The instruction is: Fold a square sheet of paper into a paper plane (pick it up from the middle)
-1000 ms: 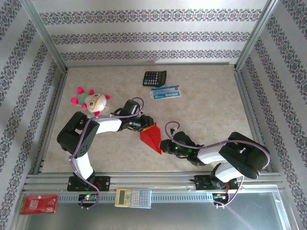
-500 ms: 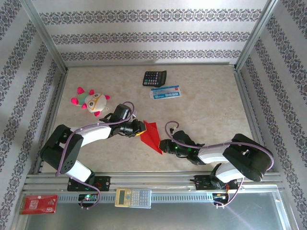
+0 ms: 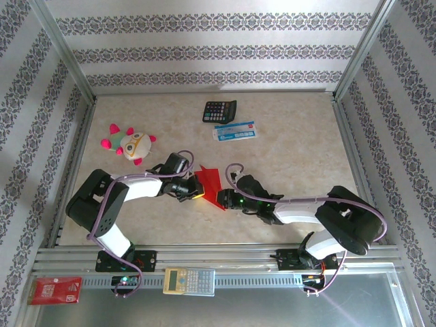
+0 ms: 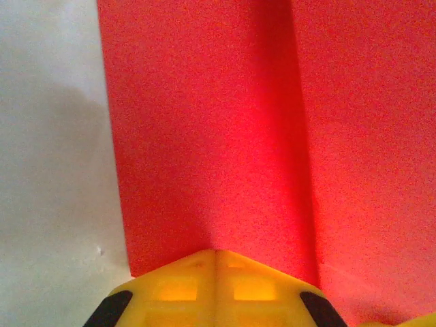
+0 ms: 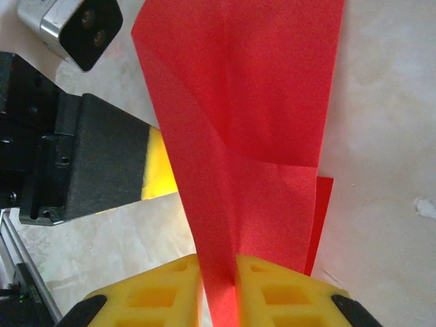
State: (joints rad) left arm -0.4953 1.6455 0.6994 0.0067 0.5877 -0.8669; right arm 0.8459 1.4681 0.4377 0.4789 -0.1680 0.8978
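Spread wide across the frame: a beige table (image 3: 300,136), with the left arm (image 3: 136,187) and the right arm (image 3: 306,208) reaching inward from the near edge to meet at its middle. Caught between them: a sheet of red paper (image 3: 210,182), already creased into a narrow, pointed shape with a fold down its length, well apart from the stuffed toy (image 3: 133,144) and the black calculator (image 3: 219,110) farther back.

Touched near one edge by the left gripper (image 4: 216,253), yellow fingers (image 4: 177,286) pressed together and the sheet lying beyond their tips. Threaded through the slot of the right gripper (image 5: 218,262) from the other side, fingers close against either face. Not pinching, merely flanking.

Judged at risk on two counts. Could tear or crumple along the crease if tugged in opposite directions once gripped at both ends. Could equally spring open if freed on the right too soon, spoiling the line of the next fold.
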